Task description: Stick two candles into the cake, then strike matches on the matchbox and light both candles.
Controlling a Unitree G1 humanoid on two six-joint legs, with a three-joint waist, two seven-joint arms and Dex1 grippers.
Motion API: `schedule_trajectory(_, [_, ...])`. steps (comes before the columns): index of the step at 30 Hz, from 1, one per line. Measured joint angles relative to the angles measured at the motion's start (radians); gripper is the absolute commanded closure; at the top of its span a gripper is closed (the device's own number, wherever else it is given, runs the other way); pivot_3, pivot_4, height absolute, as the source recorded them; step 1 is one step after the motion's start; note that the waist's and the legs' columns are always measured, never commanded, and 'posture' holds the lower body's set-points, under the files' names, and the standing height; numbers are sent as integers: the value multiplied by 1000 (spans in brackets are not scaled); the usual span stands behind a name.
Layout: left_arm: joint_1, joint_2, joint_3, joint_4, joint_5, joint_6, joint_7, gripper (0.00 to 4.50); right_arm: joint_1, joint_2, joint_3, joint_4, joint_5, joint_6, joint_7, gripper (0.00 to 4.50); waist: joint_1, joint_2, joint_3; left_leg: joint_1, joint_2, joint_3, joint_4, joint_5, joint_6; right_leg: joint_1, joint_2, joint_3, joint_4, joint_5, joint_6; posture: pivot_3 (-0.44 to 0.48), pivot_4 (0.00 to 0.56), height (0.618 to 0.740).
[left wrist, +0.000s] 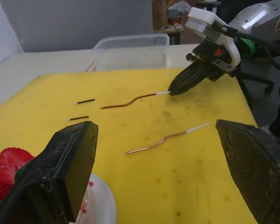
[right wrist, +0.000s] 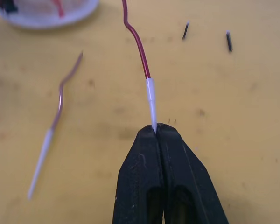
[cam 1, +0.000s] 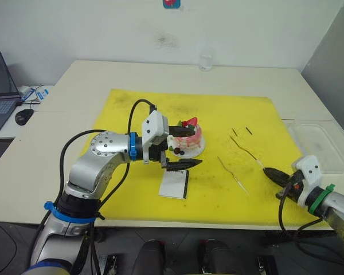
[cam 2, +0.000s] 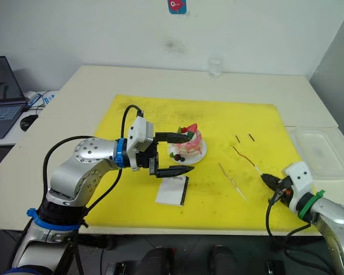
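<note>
The pink cake [cam 1: 190, 137] with a strawberry on top stands on its white plate mid-mat. My left gripper [cam 1: 192, 147] is open, one finger on each side of the cake's near-left flank. The white matchbox [cam 1: 174, 184] lies flat just in front of it. To the right, the dark red candle [cam 1: 246, 150] lies on the mat, and my right gripper [right wrist: 156, 128] is shut on its white tip. The paler candle [cam 1: 232, 175] lies loose beside it. Two short dark matches [cam 1: 234, 132] [cam 1: 249, 130] rest beyond the candles.
A yellow mat [cam 1: 132, 109] covers the table's middle. A clear plastic tray [cam 1: 318, 146] sits off the mat's right edge. A glass [cam 1: 205, 59] stands at the back, and a laptop [cam 1: 0, 91] and mouse [cam 1: 24, 117] lie far left.
</note>
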Motion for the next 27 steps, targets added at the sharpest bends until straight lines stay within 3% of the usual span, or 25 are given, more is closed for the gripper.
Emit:
schedule_trajectory(4, [1,-88,42,-5,-93,108,89,0,-188,67,13,-91,93,70,-96,4481,-2,0,0,0,0,-1,0,0,0,0,0,-1,1,0,0,0,150,740])
schedule_trajectory(8, [-40,-208,121,21,-197,191,219,1233,-386,125,102,-126,122,118,-180,4500,3,0,0,-1,-1,-3,0,0,0,0,2,-2,1,0,0,0,150,740])
schedule_trajectory(12, [-105,-283,191,89,-223,213,333,2470,-433,173,182,-89,88,99,-198,4500,7,0,0,-3,-2,-2,0,0,0,0,1,-2,-1,0,1,0,150,740])
schedule_trajectory(16, [-156,-347,225,117,-266,235,407,2470,-479,216,232,-13,41,28,-190,4500,4,0,0,-3,-2,0,0,0,0,0,0,0,-3,0,1,0,150,740])
schedule_trajectory(27, [-177,-416,245,153,-302,237,499,2470,-506,269,303,40,-4,-64,-162,4500,4,0,0,-2,-2,-1,0,0,0,0,2,-1,-1,0,1,0,150,740])
